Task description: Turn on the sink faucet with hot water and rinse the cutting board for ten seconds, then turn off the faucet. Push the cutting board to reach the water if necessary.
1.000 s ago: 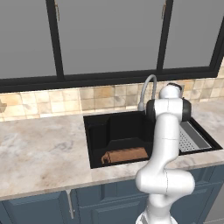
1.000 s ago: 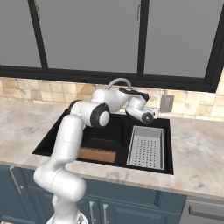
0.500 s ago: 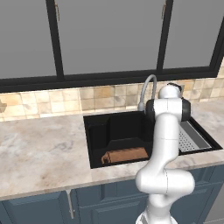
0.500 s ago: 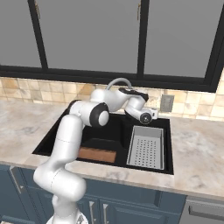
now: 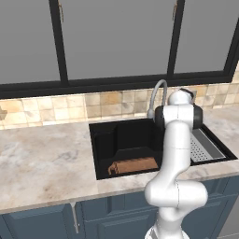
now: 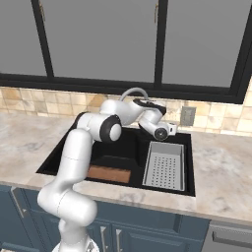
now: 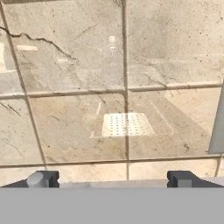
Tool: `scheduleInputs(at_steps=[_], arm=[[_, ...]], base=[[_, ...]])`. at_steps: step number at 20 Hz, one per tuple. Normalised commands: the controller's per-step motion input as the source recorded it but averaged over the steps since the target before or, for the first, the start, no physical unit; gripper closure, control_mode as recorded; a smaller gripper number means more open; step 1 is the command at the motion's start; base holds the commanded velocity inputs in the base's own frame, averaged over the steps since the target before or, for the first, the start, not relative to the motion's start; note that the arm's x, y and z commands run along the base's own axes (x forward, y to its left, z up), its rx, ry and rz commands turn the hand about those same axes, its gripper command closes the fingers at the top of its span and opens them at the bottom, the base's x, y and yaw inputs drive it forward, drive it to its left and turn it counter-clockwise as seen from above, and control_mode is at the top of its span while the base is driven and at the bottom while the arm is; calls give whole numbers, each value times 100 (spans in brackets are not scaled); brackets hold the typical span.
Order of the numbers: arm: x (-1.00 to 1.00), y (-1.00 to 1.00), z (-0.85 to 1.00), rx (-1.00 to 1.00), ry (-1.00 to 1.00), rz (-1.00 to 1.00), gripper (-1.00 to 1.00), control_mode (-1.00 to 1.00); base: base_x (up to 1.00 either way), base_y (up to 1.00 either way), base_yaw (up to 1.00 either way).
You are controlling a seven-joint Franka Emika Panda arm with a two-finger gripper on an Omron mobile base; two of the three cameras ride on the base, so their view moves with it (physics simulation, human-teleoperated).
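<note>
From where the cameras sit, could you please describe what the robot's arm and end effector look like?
The arm is glossy white, built of rounded tubular links with dark grey bands at the joints. The end effector has two small dark grey finger tips, blocky and squared; one finger tip carries a lighter grey rounded stud. No cables or markings are visible.

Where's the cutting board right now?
The cutting board lies flat on the floor of the sink, along its front wall, left of the grey drain tray and short of the faucet.
</note>
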Motion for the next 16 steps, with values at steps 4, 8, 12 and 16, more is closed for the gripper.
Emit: scheduleInputs(at_steps=[4, 8, 12, 16], arm=[[-70, -69, -21, 0, 0, 2, -100, -100], [-72, -64, -18, 0, 0, 6, -100, -100], [-73, -65, -19, 0, 0, 11, -100, -100], [-70, -73, -21, 0, 1, 13, -100, -100]], base=[[0, 0, 0], [0, 0, 0], [0, 0, 0], [0, 0, 0]])
